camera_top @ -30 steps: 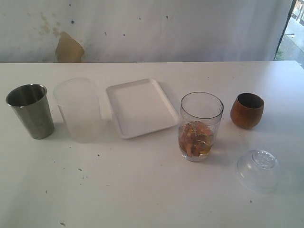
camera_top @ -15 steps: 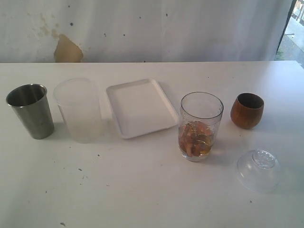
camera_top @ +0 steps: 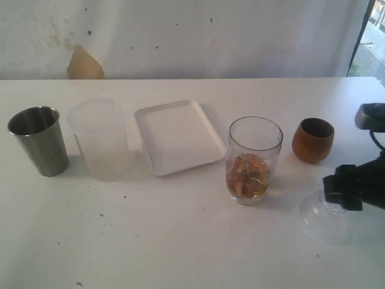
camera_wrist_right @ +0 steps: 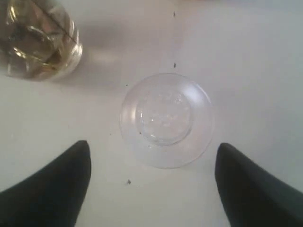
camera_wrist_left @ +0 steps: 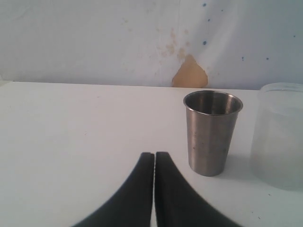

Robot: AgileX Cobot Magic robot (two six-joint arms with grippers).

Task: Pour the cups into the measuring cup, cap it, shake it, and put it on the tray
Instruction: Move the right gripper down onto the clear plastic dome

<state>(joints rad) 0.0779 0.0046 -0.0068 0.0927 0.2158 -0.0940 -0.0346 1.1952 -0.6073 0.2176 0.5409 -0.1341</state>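
The steel tumbler (camera_top: 39, 141) stands at the far left; in the left wrist view the steel tumbler (camera_wrist_left: 213, 132) is ahead of my left gripper (camera_wrist_left: 155, 153), which is shut on nothing and apart from it. The clear drinking glass (camera_top: 254, 159) holds orange-brown pieces and stands right of the white tray (camera_top: 178, 135). The wooden cup (camera_top: 313, 139) stands farther right. My right gripper (camera_top: 338, 194) hangs open over a clear dome lid (camera_top: 328, 221). From the right wrist, the lid (camera_wrist_right: 165, 118) lies just ahead of the gripper (camera_wrist_right: 152, 145), with the drinking glass (camera_wrist_right: 40, 40) off to one side.
A frosted translucent cup (camera_top: 99, 139) stands between the steel tumbler and the tray; the frosted cup (camera_wrist_left: 281, 135) also shows beside the tumbler in the left wrist view. A white wall with a brown stain runs along the table's far edge.
My right arm has come into the exterior view from the right edge and now hangs over the dome lid. The cups, tray and lid have not moved.
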